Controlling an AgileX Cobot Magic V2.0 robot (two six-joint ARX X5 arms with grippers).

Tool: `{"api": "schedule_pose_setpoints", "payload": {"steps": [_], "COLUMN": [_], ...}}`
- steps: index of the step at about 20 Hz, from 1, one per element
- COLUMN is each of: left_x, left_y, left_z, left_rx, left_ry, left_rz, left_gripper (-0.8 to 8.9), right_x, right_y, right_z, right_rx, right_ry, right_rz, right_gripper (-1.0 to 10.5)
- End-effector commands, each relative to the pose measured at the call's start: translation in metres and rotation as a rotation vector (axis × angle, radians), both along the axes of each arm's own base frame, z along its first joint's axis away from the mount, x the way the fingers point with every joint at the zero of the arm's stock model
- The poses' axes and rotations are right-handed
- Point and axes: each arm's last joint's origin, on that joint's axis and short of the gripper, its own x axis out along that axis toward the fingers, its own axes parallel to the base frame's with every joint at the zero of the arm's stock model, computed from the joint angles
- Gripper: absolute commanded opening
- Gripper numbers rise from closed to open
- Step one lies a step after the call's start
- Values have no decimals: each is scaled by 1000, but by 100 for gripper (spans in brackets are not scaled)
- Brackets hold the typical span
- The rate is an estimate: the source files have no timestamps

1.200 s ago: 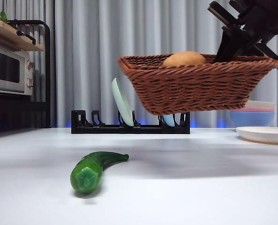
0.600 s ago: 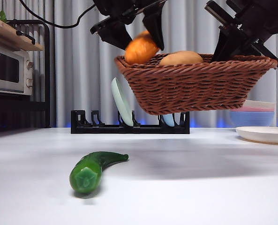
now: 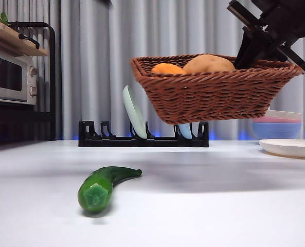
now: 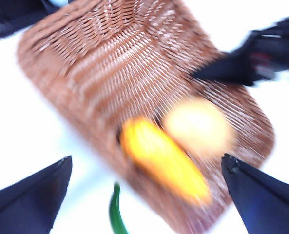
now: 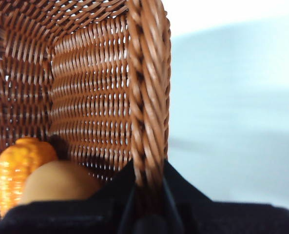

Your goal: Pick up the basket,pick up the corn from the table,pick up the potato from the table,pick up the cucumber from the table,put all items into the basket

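Right gripper (image 5: 146,195): I am clamping my two black jaws on the braided rim of the basket (image 3: 214,92), one jaw inside the wall and one outside, and I am holding it in the air above the table (image 3: 219,206).
Basket: it is hanging from my right gripper (image 3: 268,38) by its far right rim, slightly tilted, with its underside clear of the tabletop.
Corn (image 3: 166,68): it is lying inside the basket, at the end well away from my right gripper, touching the potato.
Potato (image 3: 209,63): it is sitting in the basket between the corn and my right gripper, just beside my inner jaw in the right wrist view.
Left gripper (image 4: 144,195): I am holding its jaws wide apart and gripping nothing, looking down on the basket from above; the picture is blurred.
Cucumber (image 3: 102,186): it is lying on the table, well below and apart from both my grippers, outside the basket, cut face toward the front camera; its thin end is showing between my left jaws, beyond the basket's edge.
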Motion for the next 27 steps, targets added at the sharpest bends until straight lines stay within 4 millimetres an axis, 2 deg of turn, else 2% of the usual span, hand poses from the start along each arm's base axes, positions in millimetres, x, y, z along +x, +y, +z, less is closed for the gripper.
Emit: {"api": "schedule_pose_setpoints", "payload": {"steps": [1, 3, 5, 7, 10, 13, 15, 20, 25, 26, 27], "left_x": [-36, -59, -73, -81, -83, -76, -67, -28, -9, -8, -8], "left_y": [19, 30, 29, 20, 2, -11, -13, -22, -26, -27, -28], "left_z": [10, 11, -1, -29, -89, -146, -173, -215, -250, -254, -255], "left_rx": [62, 132, 169, 247, 306, 224, 178, 149, 211, 234, 255], "left_ry": [24, 35, 50, 94, 162, 209, 226, 293, 379, 372, 352], "left_rz": [-28, 0, 45, 84, 118, 145, 184, 215, 220, 206, 187], "left_gripper": [534, 534, 534, 534, 534, 534, 534, 534, 520, 400, 213], "right_x": [4, 5, 6, 6, 7, 7, 7, 7, 7, 7, 7], "right_y": [-3, -5, -5, -9, -12, -16, -17, -17, -17, -17, -17], "right_z": [2, 3, 3, 3, 3, 3, 2, 2, 2, 2, 2], "right_rx": [29, 29, 30, 36, 38, 37, 36, 36, 36, 35, 35], "right_ry": [-11, -15, -21, -17, -18, -12, -8, -9, -7, -7, -7], "right_rz": [-19, -26, -27, -41, -51, -63, -64, -64, -64, -65, -65], "right_gripper": [-8, -8, -8, -8, -8, -8, -8, -8, -8, -8, -8]}}
